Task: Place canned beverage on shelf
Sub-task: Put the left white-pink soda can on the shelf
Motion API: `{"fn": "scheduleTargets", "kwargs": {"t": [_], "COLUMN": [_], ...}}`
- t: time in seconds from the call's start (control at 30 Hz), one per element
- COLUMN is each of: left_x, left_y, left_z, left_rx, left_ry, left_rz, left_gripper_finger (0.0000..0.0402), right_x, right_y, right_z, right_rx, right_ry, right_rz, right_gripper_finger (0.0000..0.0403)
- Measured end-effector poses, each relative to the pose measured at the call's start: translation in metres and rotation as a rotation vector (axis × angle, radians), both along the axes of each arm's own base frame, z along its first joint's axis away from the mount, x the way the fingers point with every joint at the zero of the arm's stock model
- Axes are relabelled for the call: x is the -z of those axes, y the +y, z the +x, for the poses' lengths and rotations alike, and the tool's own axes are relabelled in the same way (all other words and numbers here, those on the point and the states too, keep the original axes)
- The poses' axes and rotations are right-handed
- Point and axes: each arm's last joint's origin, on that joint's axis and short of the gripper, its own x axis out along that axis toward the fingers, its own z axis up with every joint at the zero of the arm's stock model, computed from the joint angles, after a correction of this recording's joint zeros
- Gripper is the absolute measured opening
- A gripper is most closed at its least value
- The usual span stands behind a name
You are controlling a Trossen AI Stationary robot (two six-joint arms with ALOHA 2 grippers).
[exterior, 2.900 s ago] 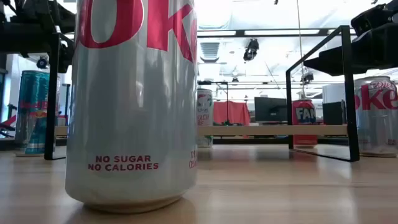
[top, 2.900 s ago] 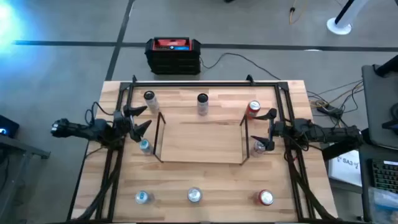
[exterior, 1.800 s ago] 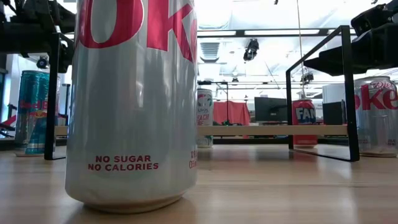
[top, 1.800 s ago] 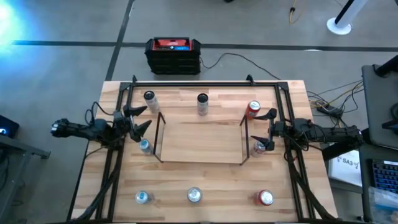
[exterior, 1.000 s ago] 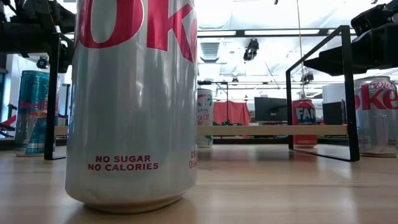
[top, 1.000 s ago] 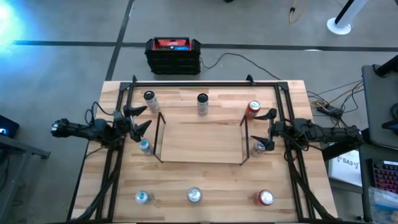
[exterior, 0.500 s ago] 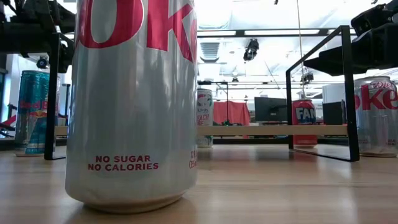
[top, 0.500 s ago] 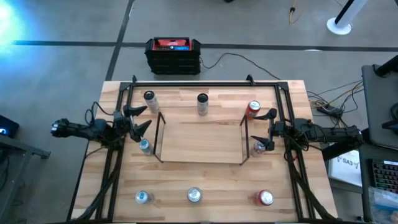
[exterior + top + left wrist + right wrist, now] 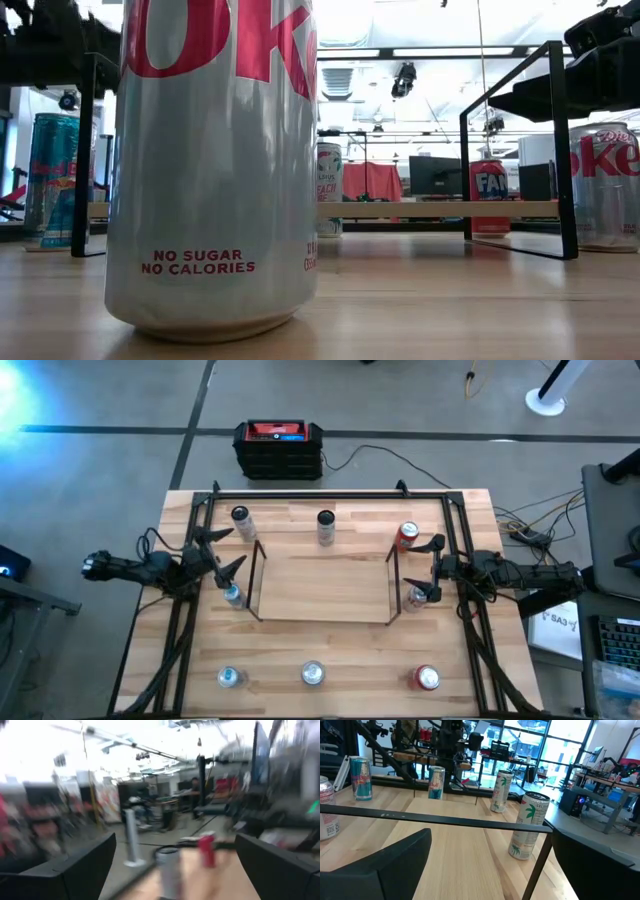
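Observation:
The shelf (image 9: 320, 588), a low rack with a light wood deck and thin black end frames, stands in the middle of the table. Several cans stand upright on the tabletop around it: three along the far side (image 9: 325, 518), three along the near edge (image 9: 313, 674), and one beside each end frame (image 9: 232, 595) (image 9: 415, 597). My left gripper (image 9: 224, 550) hovers open at the shelf's left end, above the can there. At the right end my right gripper (image 9: 431, 568) hovers open, pointing level across the table (image 9: 445, 845). Neither holds anything.
A tall black tubular frame (image 9: 330, 493) runs around the tabletop. A silver diet cola can (image 9: 215, 165) fills the near side of the low view. A black and red box (image 9: 279, 448) sits on the floor beyond the far edge. Cables lie to the right of the table.
My left gripper has rolled about its own pointing line while staying in place; its wrist view is smeared by the turn. Its fingers stay open. The cans and the shelf have not moved.

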Motion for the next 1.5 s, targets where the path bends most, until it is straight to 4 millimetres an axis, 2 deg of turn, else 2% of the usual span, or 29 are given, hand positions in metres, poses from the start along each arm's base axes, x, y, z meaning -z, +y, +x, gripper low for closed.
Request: {"fn": "scheduleTargets", "kwargs": {"t": [0.1, 0.2, 1.2, 1.37, 1.5], "left_x": [0.0000, 0.0000, -0.0001, -0.0052, -0.0045], "left_y": [0.0000, 0.0000, 0.0000, 0.0003, 0.0001], "left_z": [0.0000, 0.0000, 0.0000, -0.0025, -0.0021], "left_rx": [-0.035, -0.039, -0.015, 0.015, 0.018], "left_ry": [0.060, 0.067, 0.026, -0.074, -0.068], "left_rz": [0.117, 0.130, 0.053, -0.032, -0.035], "left_gripper_finger": [0.0392, 0.0392, 0.0392, 0.0392, 0.0392], "right_x": [0.0000, 0.0001, 0.0000, 0.0001, 0.0000], "right_y": [0.0000, 0.0000, 0.0000, 0.0000, 0.0000], "right_z": [0.0000, 0.0000, 0.0000, 0.0000, 0.0000], "right_rx": [0.000, 0.000, 0.000, 0.000, 0.001], "right_ry": [0.000, 0.000, 0.000, 0.000, -0.001], "right_rz": [0.001, 0.002, 0.001, 0.001, 0.000], "right_gripper_finger": [0.0398, 0.0398, 0.0398, 0.0398, 0.0398]}}
